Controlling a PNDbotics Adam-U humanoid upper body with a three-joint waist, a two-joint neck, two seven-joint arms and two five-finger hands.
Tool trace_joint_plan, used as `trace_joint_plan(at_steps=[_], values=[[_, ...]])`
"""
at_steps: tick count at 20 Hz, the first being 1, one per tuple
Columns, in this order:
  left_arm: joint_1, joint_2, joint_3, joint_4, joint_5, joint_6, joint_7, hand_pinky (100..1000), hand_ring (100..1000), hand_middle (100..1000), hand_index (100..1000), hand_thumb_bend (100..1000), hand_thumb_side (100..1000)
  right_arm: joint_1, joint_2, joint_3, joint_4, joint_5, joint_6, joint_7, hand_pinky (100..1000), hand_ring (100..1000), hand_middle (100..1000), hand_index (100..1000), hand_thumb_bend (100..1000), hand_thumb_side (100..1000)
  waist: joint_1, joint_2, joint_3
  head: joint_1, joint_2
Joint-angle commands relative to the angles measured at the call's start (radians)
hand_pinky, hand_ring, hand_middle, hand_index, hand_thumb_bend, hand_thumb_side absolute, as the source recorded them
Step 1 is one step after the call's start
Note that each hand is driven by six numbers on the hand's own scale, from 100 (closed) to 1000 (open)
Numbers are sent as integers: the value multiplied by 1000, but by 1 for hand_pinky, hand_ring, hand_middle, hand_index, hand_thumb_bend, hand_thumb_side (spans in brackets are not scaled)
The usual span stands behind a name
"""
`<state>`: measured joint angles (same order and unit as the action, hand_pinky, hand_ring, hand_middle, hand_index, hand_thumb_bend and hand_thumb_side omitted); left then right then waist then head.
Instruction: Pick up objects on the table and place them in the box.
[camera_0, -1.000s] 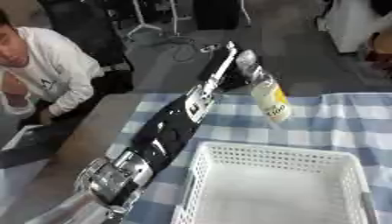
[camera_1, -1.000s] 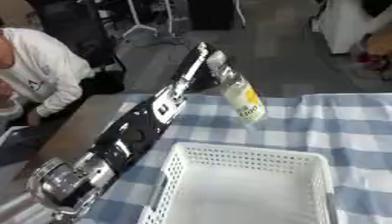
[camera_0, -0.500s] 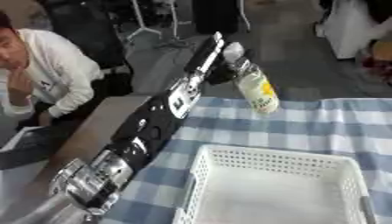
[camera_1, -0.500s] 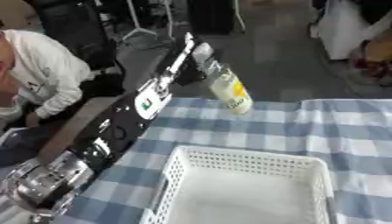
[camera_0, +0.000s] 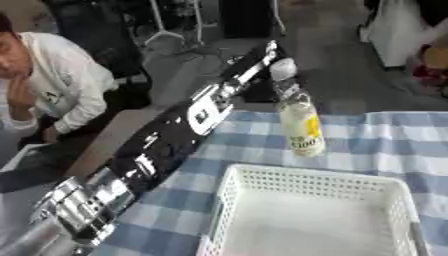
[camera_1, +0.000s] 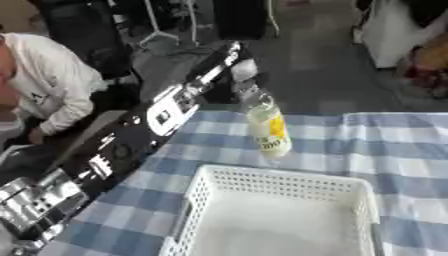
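Left hand (camera_0: 269, 56), fingers curled round neck of clear bottle w/ yellow label (camera_0: 299, 121), holds it higher than 1 s ago, above far edge of white basket (camera_0: 311, 215) on checked tablecloth (camera_0: 411, 135).

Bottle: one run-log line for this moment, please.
left hand: holds bottle by neck | bottle: lifted, beyond basket | basket: empty | right hand: unseen

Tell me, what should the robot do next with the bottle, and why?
Probably bring the bottle a little toward the white basket before lowering it. The left robot hand holds it by the neck, hanging beyond the basket's far rim over the checked cloth, and the basket looks empty.
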<state>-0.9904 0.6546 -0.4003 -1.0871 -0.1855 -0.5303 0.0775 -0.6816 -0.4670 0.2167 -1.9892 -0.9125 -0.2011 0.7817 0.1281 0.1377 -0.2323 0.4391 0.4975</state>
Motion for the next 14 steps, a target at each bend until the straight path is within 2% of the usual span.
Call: trace_joint_plan(at_steps=[1, 7, 10, 12, 13, 14], values=[[-23, 48, -38, -55, 52, 12, -58, 100, 100, 100, 244, 169, 756, -7, -20, -3, -11, -5, -2, 4, 786, 702, 790, 898, 100, 1000, -2, -23, 2, -2, 4], [-23, 54, -124, -74, 106, 13, -224, 100, 100, 100, 248, 171, 746, -13, -22, -7, -11, -20, -4, 9, 785, 703, 790, 898, 100, 1000, 1, -25, 0, 0, 2], [-23, 53, -133, -70, 130, 1, -291, 100, 100, 100, 256, 172, 755, -13, -23, -8, -11, -22, -4, 9, 786, 703, 790, 898, 100, 1000, 0, -24, 1, 2, 2], [-22, 53, -136, -67, 148, -6, -333, 100, 100, 124, 317, 179, 797, -13, -23, -8, -11, -23, -3, 9, 786, 704, 790, 898, 100, 1000, 0, -24, 1, 3, 3], [-21, 54, -135, -64, 158, -8, -352, 100, 100, 327, 487, 181, 832, -12, -23, -8, -11, -23, -3, 9, 786, 705, 790, 898, 100, 1000, 0, -24, 1, 3, 4], [-20, 56, -134, -63, 162, -11, -371, 243, 318, 597, 699, 234, 947, -13, -23, -8, -11, -23, -3, 9, 786, 705, 790, 898, 100, 1000, 1, -24, 1, 4, 4]])
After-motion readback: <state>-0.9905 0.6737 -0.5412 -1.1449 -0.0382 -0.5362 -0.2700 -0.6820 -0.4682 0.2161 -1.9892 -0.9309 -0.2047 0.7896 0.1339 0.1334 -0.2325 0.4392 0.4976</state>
